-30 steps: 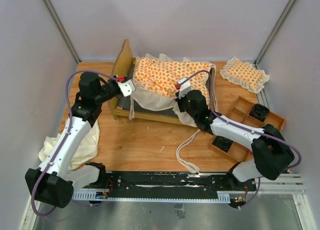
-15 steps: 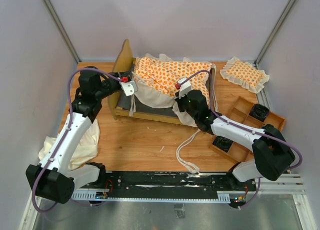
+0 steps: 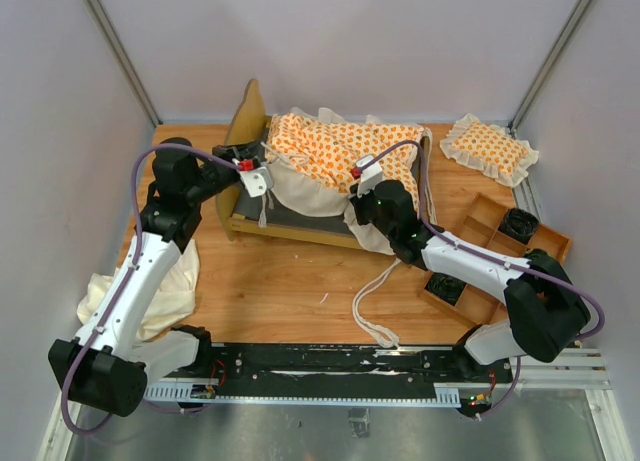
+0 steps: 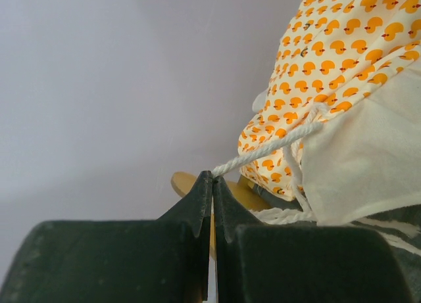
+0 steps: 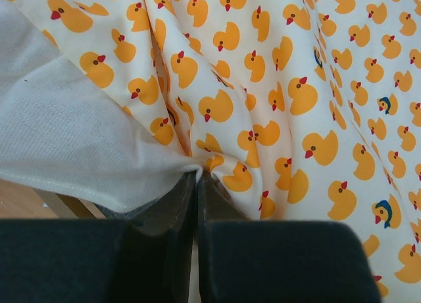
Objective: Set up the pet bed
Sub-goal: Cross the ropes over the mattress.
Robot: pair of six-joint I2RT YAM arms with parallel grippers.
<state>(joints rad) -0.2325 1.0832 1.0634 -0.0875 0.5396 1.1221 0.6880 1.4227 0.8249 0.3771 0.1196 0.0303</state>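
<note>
Shut left claw (image 4: 212,181) pinches tie string (image 4: 270,147), cord running up-right from tips to cushion (image 4: 329,46); right claw (image 5: 197,179) clamped on cushion hem, seemingly; left nearer headboard (image 3: 247,116)

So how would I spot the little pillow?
Look to the wooden table's far right corner, just beyond the compartmented wooden tray. The small pillow lies flat there alone: same orange print as the big cushion on the bed, but square and untouched.
</note>
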